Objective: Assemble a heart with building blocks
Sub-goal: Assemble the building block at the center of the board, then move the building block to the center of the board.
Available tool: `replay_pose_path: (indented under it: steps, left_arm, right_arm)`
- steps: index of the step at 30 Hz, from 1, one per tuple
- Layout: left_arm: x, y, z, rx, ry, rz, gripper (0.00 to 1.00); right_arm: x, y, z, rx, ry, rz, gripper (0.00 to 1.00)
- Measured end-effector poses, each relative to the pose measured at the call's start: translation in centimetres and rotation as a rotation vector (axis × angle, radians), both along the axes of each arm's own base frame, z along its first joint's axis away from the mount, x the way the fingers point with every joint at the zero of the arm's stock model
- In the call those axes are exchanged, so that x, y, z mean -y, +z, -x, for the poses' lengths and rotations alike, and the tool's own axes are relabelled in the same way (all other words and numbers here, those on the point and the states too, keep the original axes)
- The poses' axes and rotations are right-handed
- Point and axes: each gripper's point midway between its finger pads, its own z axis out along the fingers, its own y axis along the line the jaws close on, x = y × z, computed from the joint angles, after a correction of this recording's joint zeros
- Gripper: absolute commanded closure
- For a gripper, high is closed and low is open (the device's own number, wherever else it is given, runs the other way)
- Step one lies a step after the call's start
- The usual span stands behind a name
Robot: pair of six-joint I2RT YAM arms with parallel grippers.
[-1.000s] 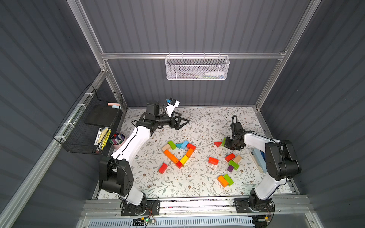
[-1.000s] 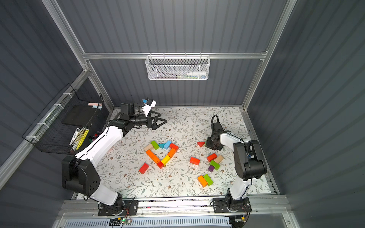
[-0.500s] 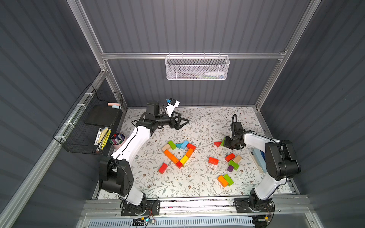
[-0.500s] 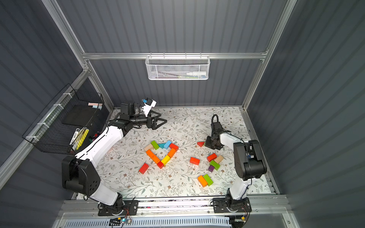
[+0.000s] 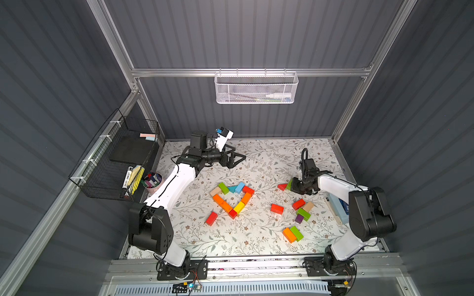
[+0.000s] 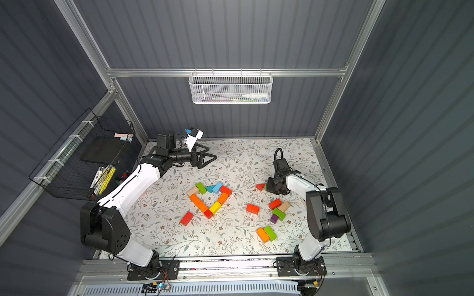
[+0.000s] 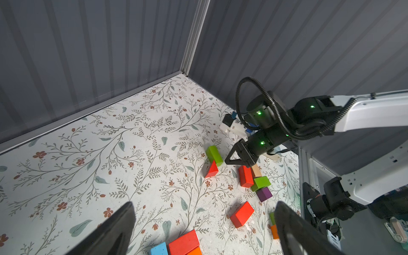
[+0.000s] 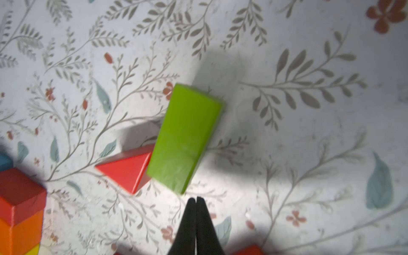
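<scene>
Judging by its closed outline, the heart (image 5: 225,205) looks nearly done. Right pincer (image 8: 196,199) hovers pinched, empty; left pincer (image 5: 238,162) gapes wide.

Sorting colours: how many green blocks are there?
4 green blocks: one in the heart, one by the red wedge, one by the purple cube, one beside the orange brick. More may be hidden.
</scene>
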Motion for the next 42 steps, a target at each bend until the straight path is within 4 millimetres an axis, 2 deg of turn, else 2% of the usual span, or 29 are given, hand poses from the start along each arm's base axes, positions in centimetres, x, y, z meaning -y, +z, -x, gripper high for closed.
replay_pose_path:
  steps: [4, 7, 11, 15, 20, 26, 29, 33, 40, 42]
  left_arm:
    - [-0.1, -0.3, 0.0, -0.006, 0.005, -0.010, 0.01]
    - [-0.2, -0.5, -0.1, -0.009, 0.011, -0.017, 0.01]
    - [-0.2, -0.5, -0.1, -0.008, 0.013, -0.020, 0.01]
    - [-0.2, -0.5, -0.1, -0.008, 0.013, -0.021, 0.01]
    - [-0.2, -0.6, 0.0, -0.009, 0.012, -0.023, 0.01]
    - [-0.2, -0.6, 0.0, -0.009, 0.011, -0.023, 0.01]
    - [-0.2, -0.6, 0.0, -0.009, 0.011, -0.023, 0.01]
    - [-0.2, -0.6, 0.0, -0.009, 0.011, -0.023, 0.01]
    - [-0.2, -0.6, 0.0, -0.009, 0.011, -0.023, 0.01]
    - [-0.2, -0.6, 0.0, -0.009, 0.011, -0.023, 0.01]
  right_arm:
    - [-3.2, 2.0, 2.4, 0.052, 0.155, 0.014, 0.53]
    - [-5.8, 2.5, 4.1, 0.067, 0.280, 0.028, 0.41]
    - [-8.4, 2.3, 6.4, 0.061, 0.426, 0.058, 0.36]
    - [-9.9, 1.9, 8.1, 0.041, 0.546, 0.099, 0.35]
    - [-10.4, 1.0, 8.4, -0.006, 0.647, 0.167, 0.35]
    - [-9.6, -1.0, 8.6, -0.080, 0.706, 0.271, 0.40]
    - [-9.4, -1.6, 8.6, -0.094, 0.737, 0.309, 0.46]
    - [-9.8, -1.3, 8.3, -0.076, 0.784, 0.322, 0.57]
    - [-10.9, -1.0, 6.3, -0.033, 0.837, 0.361, 0.73]
    - [-11.3, -0.9, 5.6, -0.021, 0.850, 0.371, 0.75]
